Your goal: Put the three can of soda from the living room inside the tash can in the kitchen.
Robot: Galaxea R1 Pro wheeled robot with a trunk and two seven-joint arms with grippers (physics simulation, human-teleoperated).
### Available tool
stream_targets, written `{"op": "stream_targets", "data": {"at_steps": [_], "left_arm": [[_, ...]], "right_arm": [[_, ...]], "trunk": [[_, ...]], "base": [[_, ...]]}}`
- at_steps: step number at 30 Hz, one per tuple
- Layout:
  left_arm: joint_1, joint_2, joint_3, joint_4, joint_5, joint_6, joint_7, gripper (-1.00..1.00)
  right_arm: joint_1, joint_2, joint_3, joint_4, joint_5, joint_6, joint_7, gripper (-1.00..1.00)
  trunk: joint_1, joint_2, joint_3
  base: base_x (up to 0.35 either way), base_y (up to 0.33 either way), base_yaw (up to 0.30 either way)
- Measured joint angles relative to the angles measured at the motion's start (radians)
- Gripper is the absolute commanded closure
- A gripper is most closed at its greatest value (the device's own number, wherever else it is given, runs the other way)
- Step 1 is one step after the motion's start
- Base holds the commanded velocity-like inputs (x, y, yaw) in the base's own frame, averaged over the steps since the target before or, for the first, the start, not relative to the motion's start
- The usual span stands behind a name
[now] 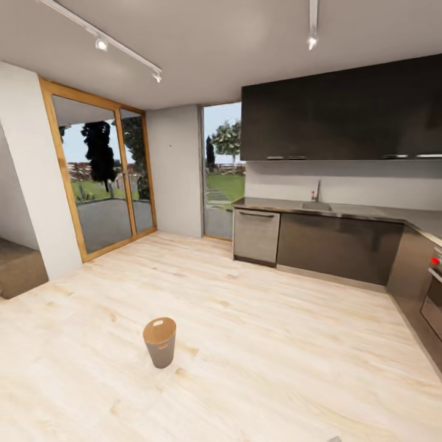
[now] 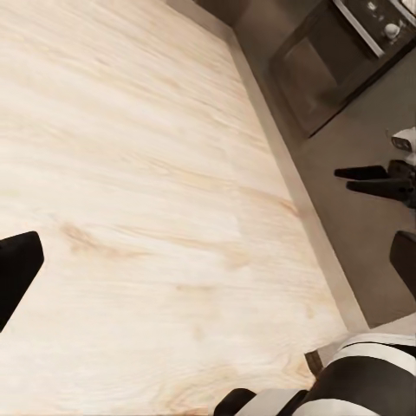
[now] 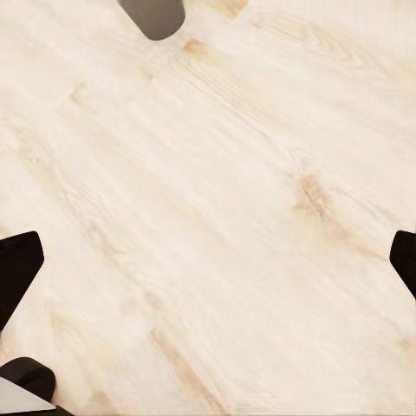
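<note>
Pale wood planks cover the floor of a kitchen, with a grey ceiling carrying track lights. Dark cabinets hang over a grey counter with a sink; an oven stands at the right. Wood-framed glass doors show a garden at the left. The trash can stands upright on the open floor, alone. The left gripper and the right gripper both hang above bare planks, fingers spread wide and holding nothing.
</note>
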Motion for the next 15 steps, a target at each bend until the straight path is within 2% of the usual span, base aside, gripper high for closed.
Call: {"op": "stream_targets", "data": {"at_steps": [15], "left_arm": [[0.000,0.000,0.000,0.000,0.000,0.000,0.000,-1.00]], "right_arm": [[0.000,0.000,0.000,0.000,0.000,0.000,0.000,-1.00]], "trunk": [[0.000,0.000,0.000]], "base": [[0.318,0.157,0.254]]}}
